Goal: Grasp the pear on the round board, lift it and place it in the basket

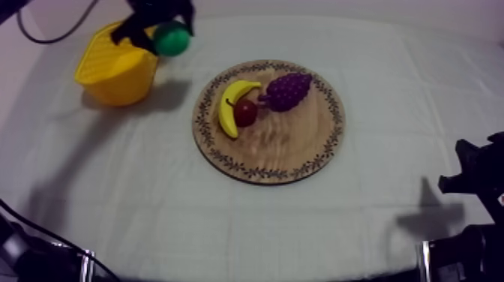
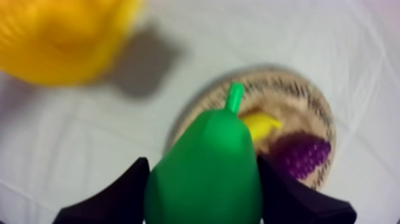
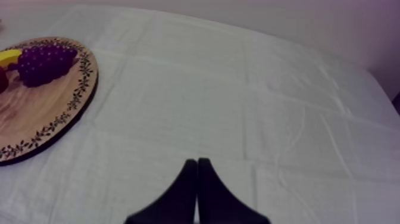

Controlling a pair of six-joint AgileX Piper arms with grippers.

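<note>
Pinching pear (image 1: 173, 40) in L hand (image 2: 202, 199), stem out past fingertips, aloft just at yellow basket's (image 1: 112, 75) board-side rim, w/ opening a touch further from wooden board (image 1: 296, 154); R hand (image 3: 196, 193) pressed together, well apart over bare surface.

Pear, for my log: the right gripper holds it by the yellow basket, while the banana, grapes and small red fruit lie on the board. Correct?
No: the left gripper holds the pear, as the left wrist view shows. The rest is right.
</note>
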